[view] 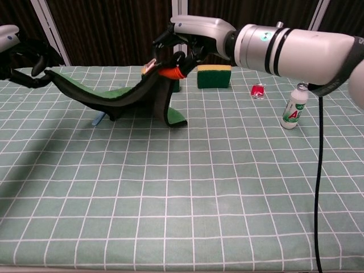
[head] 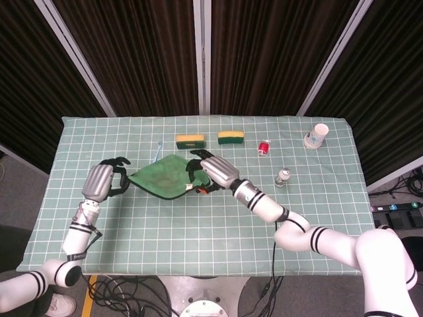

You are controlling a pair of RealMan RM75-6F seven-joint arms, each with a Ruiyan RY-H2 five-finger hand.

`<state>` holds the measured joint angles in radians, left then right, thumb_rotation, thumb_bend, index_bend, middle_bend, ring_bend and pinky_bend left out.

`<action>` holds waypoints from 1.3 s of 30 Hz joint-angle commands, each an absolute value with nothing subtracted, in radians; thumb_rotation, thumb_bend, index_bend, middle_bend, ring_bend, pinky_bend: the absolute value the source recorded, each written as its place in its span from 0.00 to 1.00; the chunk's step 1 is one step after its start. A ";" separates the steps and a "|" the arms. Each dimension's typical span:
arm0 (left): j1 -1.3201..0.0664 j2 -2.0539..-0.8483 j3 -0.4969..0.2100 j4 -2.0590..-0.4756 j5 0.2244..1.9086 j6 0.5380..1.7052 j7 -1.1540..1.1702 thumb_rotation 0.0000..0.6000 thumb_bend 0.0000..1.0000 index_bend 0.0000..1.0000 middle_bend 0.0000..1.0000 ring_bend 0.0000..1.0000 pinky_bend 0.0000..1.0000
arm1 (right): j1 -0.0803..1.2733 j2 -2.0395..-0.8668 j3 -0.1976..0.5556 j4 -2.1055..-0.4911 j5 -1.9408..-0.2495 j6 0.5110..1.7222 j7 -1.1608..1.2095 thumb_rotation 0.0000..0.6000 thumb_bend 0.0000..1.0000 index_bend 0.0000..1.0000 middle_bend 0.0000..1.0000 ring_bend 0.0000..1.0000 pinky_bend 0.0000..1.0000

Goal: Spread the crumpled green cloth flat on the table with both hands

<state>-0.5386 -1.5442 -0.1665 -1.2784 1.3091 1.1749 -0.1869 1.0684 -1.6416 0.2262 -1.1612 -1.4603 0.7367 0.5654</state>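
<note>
above the table (view: 170, 187), both hands gripping cloth (head: 165, 179)

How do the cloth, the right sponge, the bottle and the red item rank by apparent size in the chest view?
1. cloth
2. and 3. right sponge and bottle look alike; the bottle sits nearer the camera.
4. red item

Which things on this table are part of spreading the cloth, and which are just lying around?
In the job:
crumpled green cloth, sagging between both hands
left hand, holding one corner
right hand, holding the other

Lying about:
two yellow-topped green sponges
small red object
small white bottle
white paper cup
thin light-blue item
</note>
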 commanded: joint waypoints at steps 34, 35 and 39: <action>-0.452 -1.433 0.074 -1.544 1.501 1.109 0.084 1.00 0.42 0.84 0.44 0.36 0.32 | 1.022 -1.482 -0.061 -1.392 -1.685 0.745 0.439 1.00 0.50 0.79 0.28 0.00 0.00; -0.452 -1.433 0.073 -1.542 1.499 1.108 0.084 1.00 0.42 0.84 0.44 0.36 0.32 | 1.022 -1.481 -0.065 -1.395 -1.686 0.741 0.426 1.00 0.50 0.79 0.27 0.00 0.00; -0.450 -1.434 0.067 -1.529 1.488 1.100 0.080 1.00 0.42 0.80 0.44 0.36 0.32 | 1.020 -1.478 -0.078 -1.398 -1.693 0.726 0.314 0.96 0.44 0.70 0.22 0.00 0.00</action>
<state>-0.4504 -1.4336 0.0681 -1.5310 1.4892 1.1014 0.0814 1.0216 -1.4790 -0.0676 -1.3955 -1.6876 0.7373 0.3713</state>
